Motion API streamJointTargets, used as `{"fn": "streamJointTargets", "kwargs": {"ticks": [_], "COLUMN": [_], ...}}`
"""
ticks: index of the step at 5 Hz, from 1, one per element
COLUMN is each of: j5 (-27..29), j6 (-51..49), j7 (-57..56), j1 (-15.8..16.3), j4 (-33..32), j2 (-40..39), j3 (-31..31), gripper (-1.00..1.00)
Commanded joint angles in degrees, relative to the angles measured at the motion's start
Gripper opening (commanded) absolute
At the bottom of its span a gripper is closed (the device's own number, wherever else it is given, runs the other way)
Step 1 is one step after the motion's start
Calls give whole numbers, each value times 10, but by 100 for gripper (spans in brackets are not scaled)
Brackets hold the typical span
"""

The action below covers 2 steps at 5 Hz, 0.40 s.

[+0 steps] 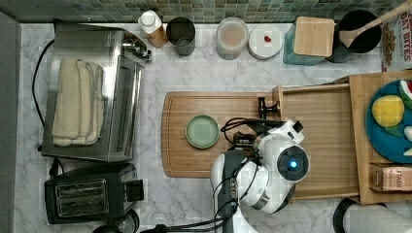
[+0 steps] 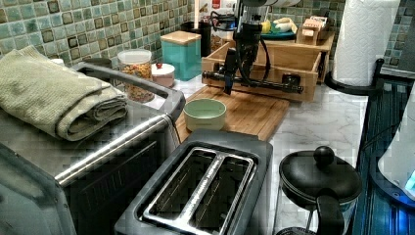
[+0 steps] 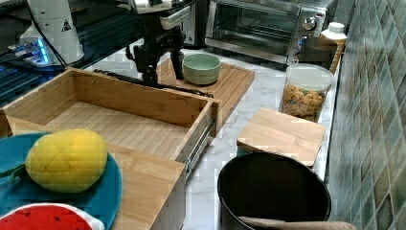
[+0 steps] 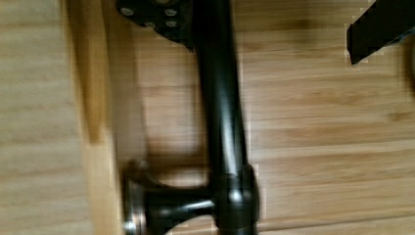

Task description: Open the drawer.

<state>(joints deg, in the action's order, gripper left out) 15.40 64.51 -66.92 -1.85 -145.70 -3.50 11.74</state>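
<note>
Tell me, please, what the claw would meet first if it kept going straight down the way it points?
Most likely the cutting board: the claw points down astride the drawer's black bar handle, with the board's wood beneath. Depth is hard to judge, so a finger might clip the handle.

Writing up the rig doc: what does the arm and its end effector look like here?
White rounded arm shells with dark grey joint bands and a round cap lit blue. Loose black cables loop along it. The end effector is black, with slim dark fingers. No markings legible.

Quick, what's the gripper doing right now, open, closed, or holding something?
Gripper: open, jaws spread on either side of the drawer's black bar handle, not clamped on it. The drawer is already pulled out.
</note>
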Motion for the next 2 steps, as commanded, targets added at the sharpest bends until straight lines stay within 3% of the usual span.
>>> {"fn": "streamJointTargets", "kwargs": {"ticks": [1, 2], "j5": [-71, -71], "j6": [-38, -39], "j7": [128, 127], "j1": [93, 86], "j4": [-51, -51], "j2": [39, 39], "j3": [-77, -84], "gripper": [100, 100]}}
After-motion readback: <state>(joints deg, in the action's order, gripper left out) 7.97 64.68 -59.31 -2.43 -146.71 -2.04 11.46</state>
